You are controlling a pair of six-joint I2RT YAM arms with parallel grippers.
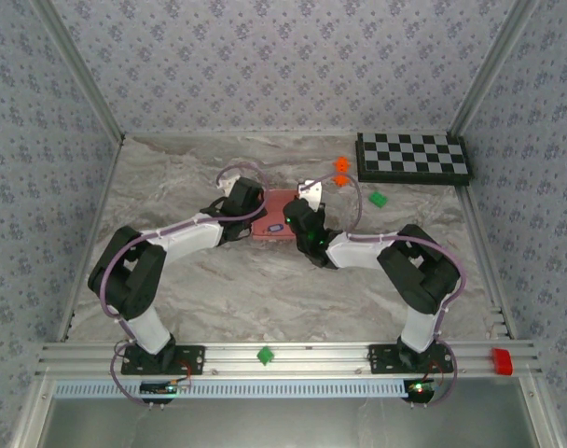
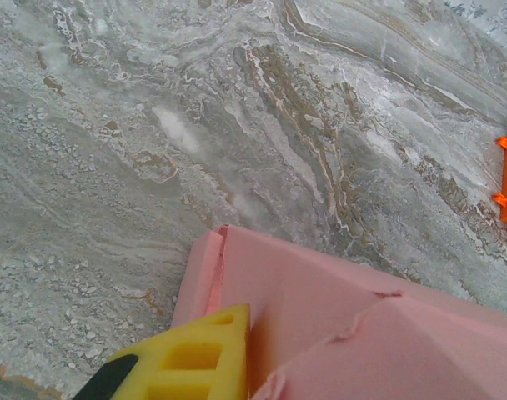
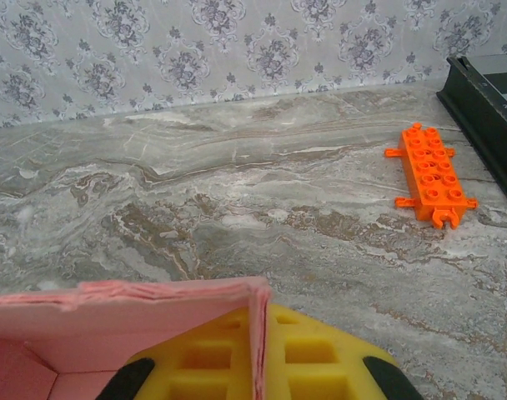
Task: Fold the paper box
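Observation:
The pink paper box [image 1: 276, 219] lies at mid-table between my two grippers, partly folded with walls raised. My left gripper [image 1: 251, 217] is at its left side. In the left wrist view one yellow finger [image 2: 195, 358] presses flat against a raised pink panel of the box [image 2: 320, 292]; the other finger is hidden behind that panel. My right gripper [image 1: 296, 222] is at the box's right side. In the right wrist view its two yellow fingers [image 3: 320, 358] pinch an upright pink wall [image 3: 153, 321] edge-on between them, so the right gripper [image 3: 260, 342] is shut on it.
An orange brick [image 1: 340, 171] and a green brick [image 1: 378, 198] lie behind and to the right of the box, near a checkerboard [image 1: 414, 157]. An orange brick [image 3: 429, 175] sits ahead of the right wrist. A green brick [image 1: 264, 355] and a red block [image 1: 501, 360] rest on the front rail.

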